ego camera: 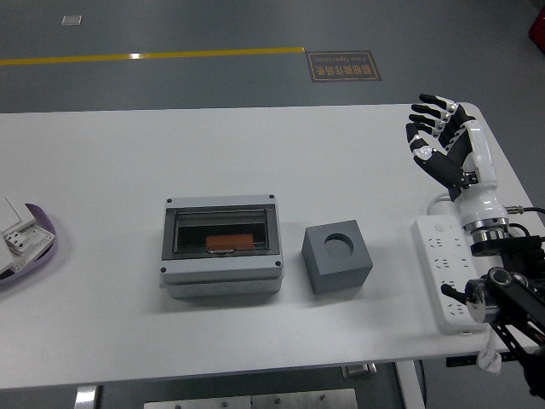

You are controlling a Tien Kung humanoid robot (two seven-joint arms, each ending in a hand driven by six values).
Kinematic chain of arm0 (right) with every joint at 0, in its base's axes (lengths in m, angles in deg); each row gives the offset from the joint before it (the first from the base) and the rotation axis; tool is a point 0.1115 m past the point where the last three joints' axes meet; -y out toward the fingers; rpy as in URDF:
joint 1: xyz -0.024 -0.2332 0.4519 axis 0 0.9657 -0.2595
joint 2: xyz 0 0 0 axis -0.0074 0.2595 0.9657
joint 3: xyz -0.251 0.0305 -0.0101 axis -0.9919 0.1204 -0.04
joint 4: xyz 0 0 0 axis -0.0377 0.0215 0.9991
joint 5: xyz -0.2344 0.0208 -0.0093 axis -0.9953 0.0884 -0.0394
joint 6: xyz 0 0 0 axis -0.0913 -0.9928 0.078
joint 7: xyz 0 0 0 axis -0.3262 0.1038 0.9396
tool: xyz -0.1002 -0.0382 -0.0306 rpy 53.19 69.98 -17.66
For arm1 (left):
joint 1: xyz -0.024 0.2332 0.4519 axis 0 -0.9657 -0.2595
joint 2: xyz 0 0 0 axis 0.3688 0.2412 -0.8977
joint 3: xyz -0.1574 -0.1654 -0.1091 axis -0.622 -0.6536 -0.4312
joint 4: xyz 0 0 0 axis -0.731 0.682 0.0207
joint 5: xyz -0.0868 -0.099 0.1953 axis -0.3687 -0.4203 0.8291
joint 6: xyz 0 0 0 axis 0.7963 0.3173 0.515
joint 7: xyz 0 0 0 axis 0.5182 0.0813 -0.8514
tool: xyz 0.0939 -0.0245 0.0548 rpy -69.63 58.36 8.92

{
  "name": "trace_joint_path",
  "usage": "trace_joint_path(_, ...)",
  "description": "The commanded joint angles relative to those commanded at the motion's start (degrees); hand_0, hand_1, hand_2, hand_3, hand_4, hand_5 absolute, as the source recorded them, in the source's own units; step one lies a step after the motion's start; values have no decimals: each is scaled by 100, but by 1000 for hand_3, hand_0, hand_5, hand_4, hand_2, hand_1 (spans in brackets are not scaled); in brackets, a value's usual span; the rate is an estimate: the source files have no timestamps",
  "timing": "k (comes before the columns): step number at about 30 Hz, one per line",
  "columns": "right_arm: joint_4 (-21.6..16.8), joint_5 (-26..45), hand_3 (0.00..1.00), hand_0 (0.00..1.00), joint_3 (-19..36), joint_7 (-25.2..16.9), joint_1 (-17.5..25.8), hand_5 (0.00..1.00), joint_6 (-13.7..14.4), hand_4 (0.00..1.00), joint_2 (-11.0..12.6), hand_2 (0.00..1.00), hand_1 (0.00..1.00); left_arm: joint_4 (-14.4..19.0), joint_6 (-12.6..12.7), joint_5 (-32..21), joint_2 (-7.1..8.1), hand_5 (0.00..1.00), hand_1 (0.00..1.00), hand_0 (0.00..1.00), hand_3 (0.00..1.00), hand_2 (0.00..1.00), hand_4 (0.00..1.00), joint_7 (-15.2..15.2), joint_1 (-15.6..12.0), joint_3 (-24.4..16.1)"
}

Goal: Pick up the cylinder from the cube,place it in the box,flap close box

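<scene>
Cylinder not visible on cube (337,256); its round socket looks empty. An orange piece lies in box (222,244), under a clear flap that looks down. Judgement: confirm flap seated flat before finishing. Right hand (443,141) raised at table's far right, fingers spread, holding nothing, touching nothing

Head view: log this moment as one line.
right robot hand: open, raised at far right | cube: hole empty | box: flap shut, orange item inside | left: unseen
</scene>
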Motion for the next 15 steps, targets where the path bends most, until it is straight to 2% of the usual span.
trace_joint_path(15,16,20,669,679,6,-26,21,69,-14,629,-36,651,648,-8,0,-62,-46,191,566,514,609,565,720,-2,-29,15)
